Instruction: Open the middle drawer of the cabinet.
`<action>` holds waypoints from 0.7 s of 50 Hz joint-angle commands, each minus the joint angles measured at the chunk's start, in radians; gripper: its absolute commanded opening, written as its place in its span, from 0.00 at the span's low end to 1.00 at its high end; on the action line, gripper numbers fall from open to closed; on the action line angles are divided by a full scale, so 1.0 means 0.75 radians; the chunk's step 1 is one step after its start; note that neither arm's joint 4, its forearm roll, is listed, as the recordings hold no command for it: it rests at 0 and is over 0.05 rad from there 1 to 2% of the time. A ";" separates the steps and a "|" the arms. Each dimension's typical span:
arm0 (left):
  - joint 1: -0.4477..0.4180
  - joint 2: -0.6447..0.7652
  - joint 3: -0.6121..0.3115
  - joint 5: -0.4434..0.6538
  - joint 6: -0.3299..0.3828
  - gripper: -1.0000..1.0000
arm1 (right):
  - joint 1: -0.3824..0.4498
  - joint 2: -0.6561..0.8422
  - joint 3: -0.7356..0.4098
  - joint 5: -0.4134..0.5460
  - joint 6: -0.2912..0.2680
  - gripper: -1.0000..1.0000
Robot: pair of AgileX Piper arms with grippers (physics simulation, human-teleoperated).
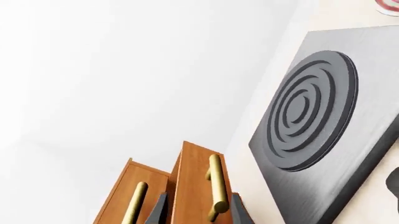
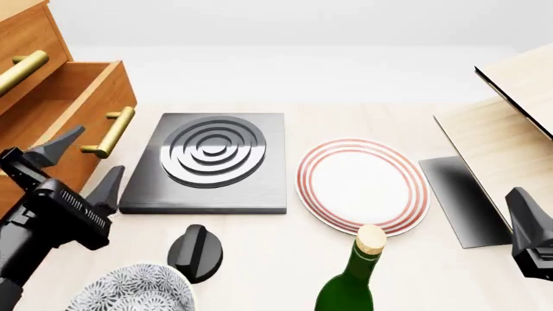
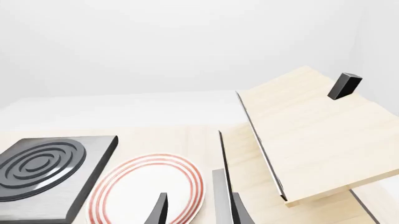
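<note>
The cabinet point(image 2: 35, 39) stands at the far left, orange-brown. Its middle drawer point(image 2: 82, 97) is pulled out, showing plain wood inside, and its brass handle point(image 2: 112, 133) faces the hob. The top drawer's handle point(image 2: 22, 70) sits further back, and the lowest drawer is hidden behind my left arm. My left gripper point(image 2: 97, 150) is open, its dark fingers point(image 1: 240, 212) standing either side of the middle drawer's handle point(image 1: 215, 186) without touching it. At the right edge, my right gripper point(image 3: 199, 210) is open and holds nothing, well to the right of the plate.
A black hob point(image 2: 212, 162) lies just right of the drawer. A red-ringed white plate point(image 2: 363, 184), a green corked bottle point(image 2: 354, 278), a black knob point(image 2: 196, 253) and a patterned bowl point(image 2: 129, 291) lie nearer. Pale shelf boards point(image 2: 509, 129) rise at the right.
</note>
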 commanded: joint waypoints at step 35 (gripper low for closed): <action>-0.031 -1.319 -0.714 1.907 -0.944 1.00 | 0.000 0.000 0.000 0.000 0.000 1.00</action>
